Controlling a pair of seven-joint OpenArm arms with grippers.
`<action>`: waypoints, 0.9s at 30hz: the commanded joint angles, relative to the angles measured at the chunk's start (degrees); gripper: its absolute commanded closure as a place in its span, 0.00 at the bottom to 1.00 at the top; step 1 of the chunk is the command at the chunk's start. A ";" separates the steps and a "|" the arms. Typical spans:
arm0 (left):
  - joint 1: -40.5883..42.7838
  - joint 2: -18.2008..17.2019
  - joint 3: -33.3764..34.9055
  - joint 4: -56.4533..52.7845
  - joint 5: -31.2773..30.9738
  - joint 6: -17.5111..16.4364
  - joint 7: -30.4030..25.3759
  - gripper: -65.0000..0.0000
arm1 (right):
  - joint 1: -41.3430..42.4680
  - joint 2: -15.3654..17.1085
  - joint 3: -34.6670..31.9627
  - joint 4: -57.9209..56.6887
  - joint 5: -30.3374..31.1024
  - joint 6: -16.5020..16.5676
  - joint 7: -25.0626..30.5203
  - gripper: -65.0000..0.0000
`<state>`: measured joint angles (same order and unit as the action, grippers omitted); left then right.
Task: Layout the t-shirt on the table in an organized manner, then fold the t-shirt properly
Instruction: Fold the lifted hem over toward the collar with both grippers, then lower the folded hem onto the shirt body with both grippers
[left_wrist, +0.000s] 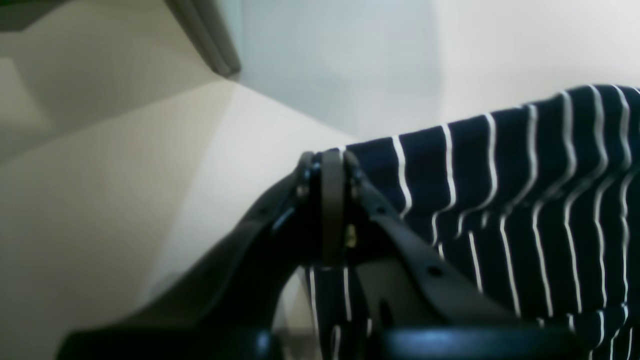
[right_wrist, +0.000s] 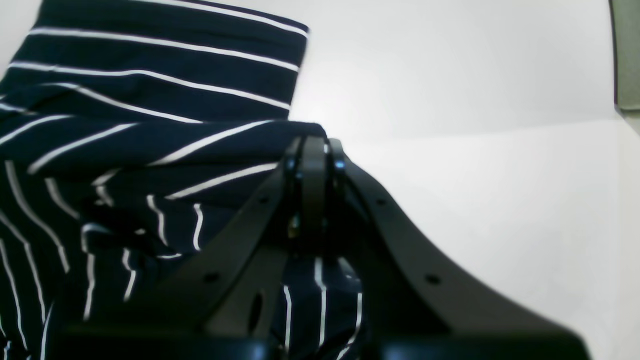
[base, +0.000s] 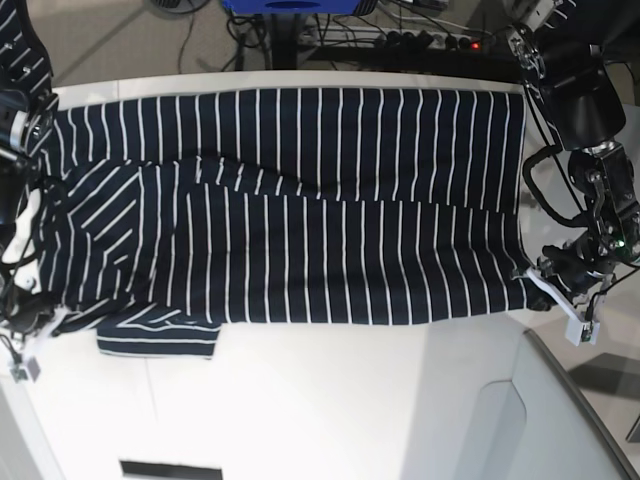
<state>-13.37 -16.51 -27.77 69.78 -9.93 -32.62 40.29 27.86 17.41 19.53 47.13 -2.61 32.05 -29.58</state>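
Your left claw (left_wrist: 332, 165) is clamped on the t-shirt (base: 290, 210) at its 3 o'clock edge, your right claw (right_wrist: 314, 150) on its 9 o'clock edge; it lies spread across the tabletop (base: 330, 400).

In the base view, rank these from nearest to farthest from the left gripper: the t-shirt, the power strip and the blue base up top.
1. The t-shirt: its corner is pinched in the left gripper, on the view's right.
2. The power strip: top, right of centre.
3. The blue base: top centre.
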 joint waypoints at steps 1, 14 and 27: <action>-0.48 -1.03 -0.23 1.21 -0.75 0.14 -0.95 1.00 | 1.64 0.92 0.21 1.09 0.63 -0.01 1.32 1.00; 11.30 -4.72 -0.05 9.39 -16.22 0.05 4.41 1.00 | -2.05 1.01 0.21 1.52 0.37 6.23 -4.92 1.00; 16.22 -7.00 -0.23 10.71 -16.40 0.05 4.15 1.00 | -9.00 1.80 5.39 8.38 0.37 6.41 -5.01 1.00</action>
<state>3.44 -22.06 -27.64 79.46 -25.80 -32.84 45.50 17.52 18.06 24.75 54.41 -2.22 38.61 -35.29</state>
